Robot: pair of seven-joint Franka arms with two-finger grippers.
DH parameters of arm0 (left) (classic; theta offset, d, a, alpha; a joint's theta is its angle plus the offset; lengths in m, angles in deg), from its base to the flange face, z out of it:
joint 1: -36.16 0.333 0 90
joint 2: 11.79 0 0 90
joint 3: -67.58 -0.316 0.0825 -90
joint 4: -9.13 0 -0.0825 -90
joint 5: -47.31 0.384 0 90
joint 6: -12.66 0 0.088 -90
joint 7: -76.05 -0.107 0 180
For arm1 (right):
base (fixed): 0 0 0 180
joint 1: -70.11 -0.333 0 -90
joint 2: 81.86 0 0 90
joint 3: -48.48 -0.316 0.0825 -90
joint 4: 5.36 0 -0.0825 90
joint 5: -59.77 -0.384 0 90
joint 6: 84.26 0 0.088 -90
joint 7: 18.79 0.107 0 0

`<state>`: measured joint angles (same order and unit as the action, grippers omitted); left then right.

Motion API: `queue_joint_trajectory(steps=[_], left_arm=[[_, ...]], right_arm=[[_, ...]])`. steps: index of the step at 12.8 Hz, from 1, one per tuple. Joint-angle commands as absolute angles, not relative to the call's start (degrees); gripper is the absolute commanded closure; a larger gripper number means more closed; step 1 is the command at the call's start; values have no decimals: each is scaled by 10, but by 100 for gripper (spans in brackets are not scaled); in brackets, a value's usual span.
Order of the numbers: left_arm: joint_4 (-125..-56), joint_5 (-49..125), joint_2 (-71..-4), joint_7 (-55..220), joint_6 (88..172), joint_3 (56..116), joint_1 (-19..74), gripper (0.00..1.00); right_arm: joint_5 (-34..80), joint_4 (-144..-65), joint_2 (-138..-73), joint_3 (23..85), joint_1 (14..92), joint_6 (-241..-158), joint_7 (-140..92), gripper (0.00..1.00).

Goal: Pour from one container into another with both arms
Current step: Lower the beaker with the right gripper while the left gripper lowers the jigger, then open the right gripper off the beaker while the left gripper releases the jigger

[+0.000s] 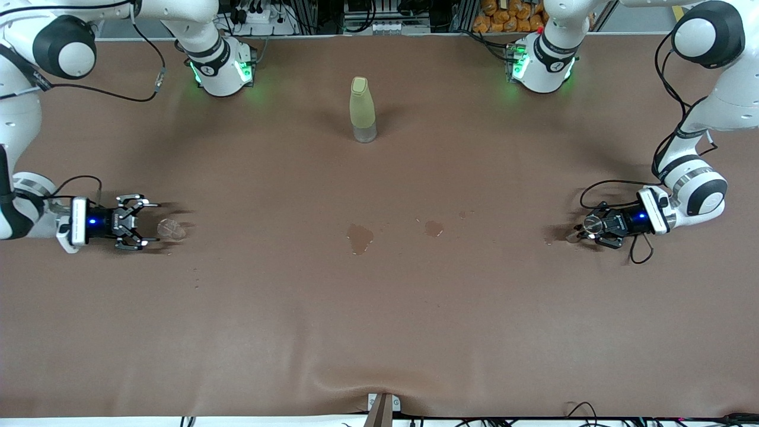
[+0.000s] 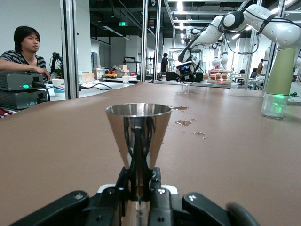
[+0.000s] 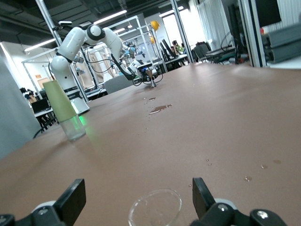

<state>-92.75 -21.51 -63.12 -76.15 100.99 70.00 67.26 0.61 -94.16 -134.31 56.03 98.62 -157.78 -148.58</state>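
The right gripper (image 1: 148, 225) was low at the right arm's end of the table, and its fingers (image 3: 70, 200) were spread wide. The tiny clear glass cup (image 1: 171, 229) stood on the brown table cover (image 1: 379, 308) just at the fingertips. In the right wrist view the cup (image 3: 155, 207) stood between the two spread fingers and touched neither of them, so the gripper did not hold it.

The left gripper (image 1: 584, 230) was low at the left arm's end of the table. Its fingers were pressed together on the narrow waist of the silvery measuring cup (image 1: 592, 223). In the left wrist view the measuring cup (image 2: 138, 136) stood upright in this grip, with its round rim on top.

The two cups were well apart, one at each end of the table. Between them, on the cover, lay some wet spots (image 1: 360, 238), about as near to the front camera as the grippers. The tall pale yellow-green bottle (image 1: 362, 110) stood upright in the middle of the table, farther from the front camera than the wet spots.
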Motion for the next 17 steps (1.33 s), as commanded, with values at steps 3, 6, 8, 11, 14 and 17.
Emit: queue_joint_trajectory(steps=[3, 6, 8, 11, 14, 17], left_arm=[[-916, -203, -643, -770, 994, 705, 681, 50], [-906, -194, -642, -770, 994, 704, 682, 24], [-888, -161, -641, -764, 993, 704, 694, 4], [-851, -105, -638, -762, 975, 703, 713, 0], [-819, -68, -628, -761, 964, 702, 728, 0], [-774, -10, -590, -685, 961, 700, 731, 0]], right_arm=[[66, -916, -1270, 556, 983, -1576, -1322, 0], [140, -883, -1185, 558, 965, -1587, -1124, 0], [200, -889, -1111, 557, 939, -1640, -1022, 0], [249, -889, -1068, 557, 909, -1660, -907, 0], [293, -891, -1027, 557, 857, -1696, -796, 0], [326, -912, -994, 557, 805, -1736, -683, 0]])
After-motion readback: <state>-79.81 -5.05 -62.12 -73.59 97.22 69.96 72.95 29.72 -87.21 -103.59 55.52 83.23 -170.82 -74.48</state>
